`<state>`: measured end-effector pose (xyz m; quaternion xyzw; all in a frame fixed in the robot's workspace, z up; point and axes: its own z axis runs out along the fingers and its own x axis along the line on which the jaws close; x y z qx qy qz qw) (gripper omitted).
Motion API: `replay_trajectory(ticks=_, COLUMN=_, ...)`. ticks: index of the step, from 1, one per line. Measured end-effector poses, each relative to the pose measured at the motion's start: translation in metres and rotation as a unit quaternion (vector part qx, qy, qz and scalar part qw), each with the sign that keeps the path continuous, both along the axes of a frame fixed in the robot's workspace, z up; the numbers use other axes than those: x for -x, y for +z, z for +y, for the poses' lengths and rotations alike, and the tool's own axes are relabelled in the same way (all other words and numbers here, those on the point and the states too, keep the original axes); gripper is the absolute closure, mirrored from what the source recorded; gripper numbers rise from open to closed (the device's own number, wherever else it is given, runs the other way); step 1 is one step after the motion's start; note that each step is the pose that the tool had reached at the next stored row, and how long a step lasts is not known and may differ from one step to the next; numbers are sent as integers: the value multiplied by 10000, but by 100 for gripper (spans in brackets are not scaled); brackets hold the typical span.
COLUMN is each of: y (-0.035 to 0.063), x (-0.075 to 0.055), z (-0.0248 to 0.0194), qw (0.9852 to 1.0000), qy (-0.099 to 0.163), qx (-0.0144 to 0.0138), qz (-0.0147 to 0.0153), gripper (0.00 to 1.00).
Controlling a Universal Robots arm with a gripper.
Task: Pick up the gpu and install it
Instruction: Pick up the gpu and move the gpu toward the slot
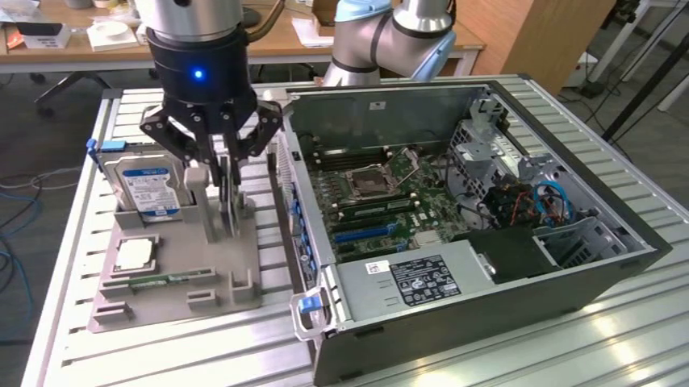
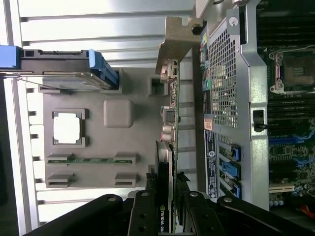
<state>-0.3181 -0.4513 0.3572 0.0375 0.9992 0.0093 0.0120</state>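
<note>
Held on edge above the grey holder tray (image 1: 161, 302), the gpu (image 2: 165, 196) is just beside the open computer case (image 1: 453, 339) (outside it). The gripper (image 1: 219, 222) is clamped against both its faces. A hard drive (image 1: 151, 189) is on that tray.

Matt plastic tray (image 1: 173, 300), shiny ribbed metal table (image 1: 603, 343), perforated metal case (image 2: 224, 73), gpu (image 2: 169, 132) with dull metal bracket
</note>
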Motion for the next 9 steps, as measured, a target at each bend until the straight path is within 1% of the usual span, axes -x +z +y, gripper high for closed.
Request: replay_trajectory(ticks=9, y=85, x=0, z=0, qw=10000, qy=0, qx=0, qz=0, gripper=73)
